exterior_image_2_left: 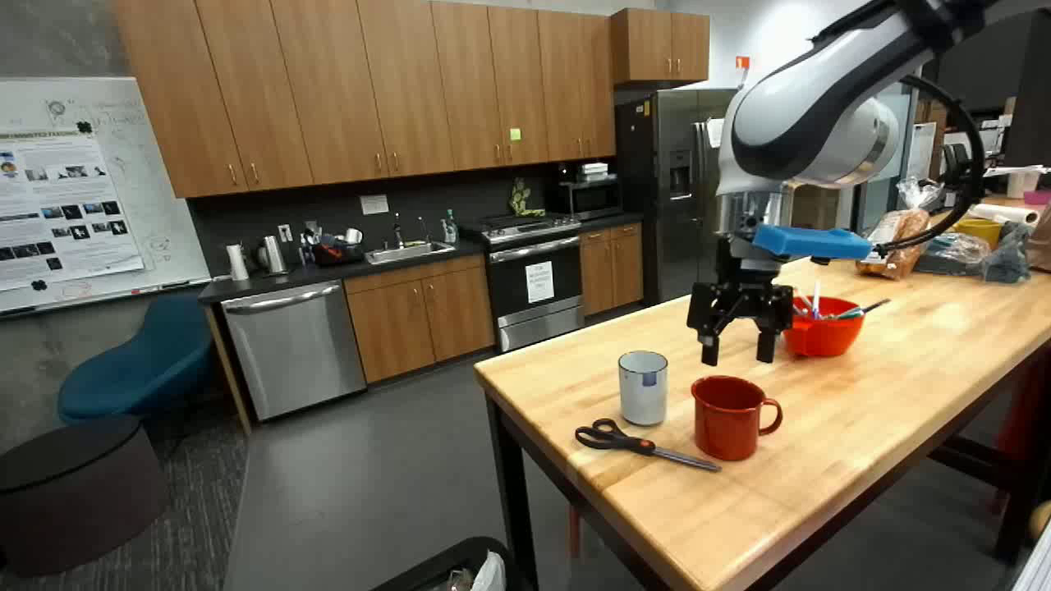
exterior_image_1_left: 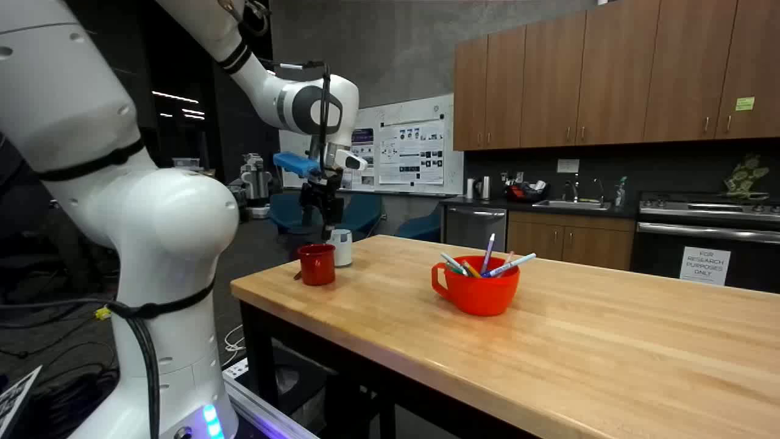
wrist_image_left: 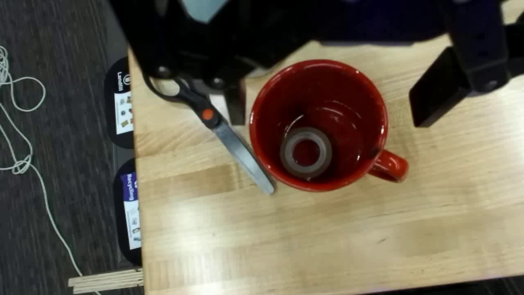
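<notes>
Mug (wrist_image_left: 339,106), red; in wrist view, handle (wrist_image_left: 392,166) at four o'clock, pale ring (wrist_image_left: 306,172) inside at seven, scissors (wrist_image_left: 211,116) at nine; gripper (exterior_image_2_left: 738,355) overhead, jaws spread wide.

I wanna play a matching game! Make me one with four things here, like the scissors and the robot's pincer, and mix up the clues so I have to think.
Things:
1. scissors
2. dark red mug
3. orange-red cup
4. pincer

Clues:
A. open, holding nothing
B. has pens sticking out
C. lying flat on the table
D. has a pale ring inside

Right pairs: 1-C, 2-D, 3-B, 4-A
</notes>
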You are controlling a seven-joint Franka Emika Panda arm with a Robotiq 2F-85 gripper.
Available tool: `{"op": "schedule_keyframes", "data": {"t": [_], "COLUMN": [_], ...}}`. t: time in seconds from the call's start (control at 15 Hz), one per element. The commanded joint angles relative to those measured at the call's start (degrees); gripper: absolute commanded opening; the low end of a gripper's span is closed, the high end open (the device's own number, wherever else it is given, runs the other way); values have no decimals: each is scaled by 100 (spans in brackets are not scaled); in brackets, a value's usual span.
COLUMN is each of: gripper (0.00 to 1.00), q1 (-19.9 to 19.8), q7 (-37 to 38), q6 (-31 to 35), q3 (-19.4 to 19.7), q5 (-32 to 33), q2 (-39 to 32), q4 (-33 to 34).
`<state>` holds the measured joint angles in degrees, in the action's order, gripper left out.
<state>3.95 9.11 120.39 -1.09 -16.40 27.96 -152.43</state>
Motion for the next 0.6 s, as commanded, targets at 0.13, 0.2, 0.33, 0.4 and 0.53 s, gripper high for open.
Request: {"op": "schedule_keyframes", "data": {"t": [0.13,0.2,0.33,0.4,0.53], "gripper": [100,100,100,100,100], "q1": [-69,-68,-77,-70,-47], "q7": [-12,-39,-34,-46,-41], "q6": [11,10,103,182,432], "q3": [-47,-43,-68,-91,-171], "q5": [-7,1,41,76,161], "q2": [-37,-71,-130,-153,-237], "q4": [38,73,137,169,241]}}
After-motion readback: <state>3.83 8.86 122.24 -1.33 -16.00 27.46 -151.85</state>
